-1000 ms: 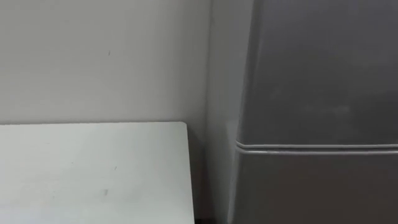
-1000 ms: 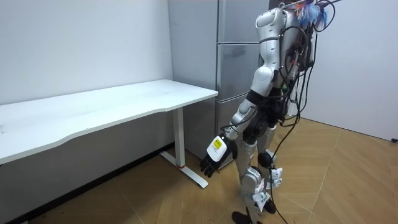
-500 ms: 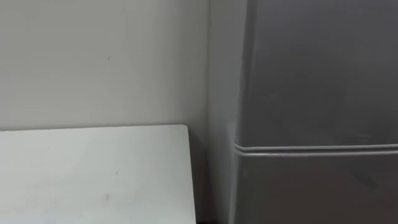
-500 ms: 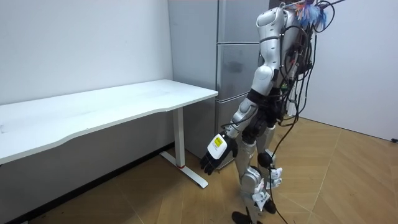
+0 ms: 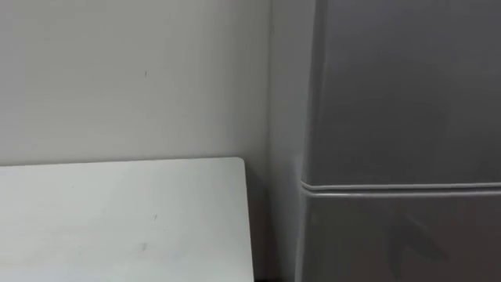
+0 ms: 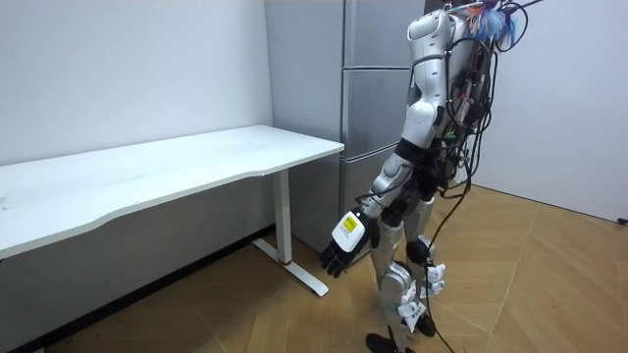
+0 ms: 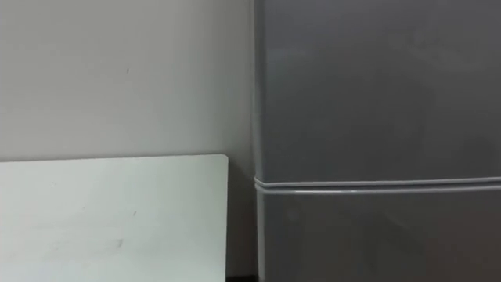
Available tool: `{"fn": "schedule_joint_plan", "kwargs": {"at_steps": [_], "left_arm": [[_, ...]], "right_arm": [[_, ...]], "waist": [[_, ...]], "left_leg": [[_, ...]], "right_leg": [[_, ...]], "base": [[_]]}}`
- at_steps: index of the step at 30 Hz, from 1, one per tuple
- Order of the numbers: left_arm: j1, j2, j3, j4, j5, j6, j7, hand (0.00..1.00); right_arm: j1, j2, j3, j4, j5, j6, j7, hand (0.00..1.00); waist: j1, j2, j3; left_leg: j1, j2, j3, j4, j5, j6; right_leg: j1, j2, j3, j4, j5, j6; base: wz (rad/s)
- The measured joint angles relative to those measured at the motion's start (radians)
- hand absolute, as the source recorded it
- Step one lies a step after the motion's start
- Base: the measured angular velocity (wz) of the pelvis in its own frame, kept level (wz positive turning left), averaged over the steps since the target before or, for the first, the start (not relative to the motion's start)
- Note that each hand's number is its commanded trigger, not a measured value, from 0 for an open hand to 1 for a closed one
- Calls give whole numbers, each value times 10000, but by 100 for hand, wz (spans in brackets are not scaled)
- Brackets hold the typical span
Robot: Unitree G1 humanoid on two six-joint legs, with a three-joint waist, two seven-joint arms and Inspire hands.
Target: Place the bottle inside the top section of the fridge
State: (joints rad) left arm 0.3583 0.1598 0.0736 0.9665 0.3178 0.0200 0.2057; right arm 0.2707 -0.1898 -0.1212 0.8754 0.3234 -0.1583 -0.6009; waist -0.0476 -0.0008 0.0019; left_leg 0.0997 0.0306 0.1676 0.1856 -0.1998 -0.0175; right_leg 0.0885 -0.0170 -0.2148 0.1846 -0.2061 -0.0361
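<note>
Where the bottle is cannot be told from these views; it may be carried on the side of the body turned away from the room view, but that is only a guess. The left hand (image 6: 343,238) is seen hanging low at the robot's side, beyond the table's right end, its fingers (image 6: 332,263) straight and relaxed, with nothing held in them. The robot is stood close before the grey fridge (image 5: 399,102), whose doors are all shut; a seam (image 5: 399,188) between two of them is seen running level across the eye views. The white table (image 5: 117,227) is set against the wall (image 5: 117,70), its far right corner just beside the fridge's flank, with a narrow dark gap between. Several things could go wrong from here. Since more than one seam is seen on the fridge front in the room view, the wrong door could be pulled. No handle is made out on the flat front, so a grip could slip at the door's edge. The body is placed so near that a swinging door could be blocked by it, and a raised left arm could be knocked against the table's right edge.
</note>
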Motion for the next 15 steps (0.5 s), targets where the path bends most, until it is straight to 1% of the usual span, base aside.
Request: {"fn": "schedule_joint_plan", "kwargs": {"at_steps": [2, 4, 8, 10, 14, 15], "left_arm": [[-14, -3, 0, 73, 11, -27, -1, 0], [-13, -68, 0, 305, 5, -31, -28, 0], [-41, -192, -4, 440, 5, 10, -203, 0], [-126, -307, -11, 469, 7, 17, -262, 0], [-256, -310, -163, 451, 8, 19, -427, 0], [-267, -312, -243, 446, 9, 23, -429, 0]], "right_arm": [[-32, 20, 195, 647, -238, 103, 399, 0], [-1, 81, 228, 959, -483, 311, 882, 0], [5, 226, 444, 1219, -1110, 312, 1583, 0], [-146, 261, 716, 1487, -1449, 418, 2220, 0], [-281, 288, 1174, 1788, -1731, 622, 2957, 0], [-292, 291, 1334, 1788, -1768, 676, 3119, 0]], "waist": [[7, 13, -1], [7, 29, 4], [47, 44, 25], [98, 42, 28], [224, 17, 15], [232, -10, -2]], "left_leg": [[6, -1, -13, -1, 0, 0], [7, -2, -14, 1, 0, 0], [-6, -3, -38, 21, 0, 0], [-20, -4, -57, 34, 0, 0], [-63, -16, -122, 38, 0, 1], [-93, -24, -147, 54, 0, 1]], "right_leg": [[6, 1, 1, 13, -3, -1], [1, 1, 26, 23, -2, -1], [-10, -2, 16, 24, -4, -1], [-21, -6, 16, 26, -13, 9], [-18, -20, -72, 17, -16, 13], [-16, -29, -112, 15, -16, 15]], "base": [[0], [-2], [0], [0], [6], [10]]}}
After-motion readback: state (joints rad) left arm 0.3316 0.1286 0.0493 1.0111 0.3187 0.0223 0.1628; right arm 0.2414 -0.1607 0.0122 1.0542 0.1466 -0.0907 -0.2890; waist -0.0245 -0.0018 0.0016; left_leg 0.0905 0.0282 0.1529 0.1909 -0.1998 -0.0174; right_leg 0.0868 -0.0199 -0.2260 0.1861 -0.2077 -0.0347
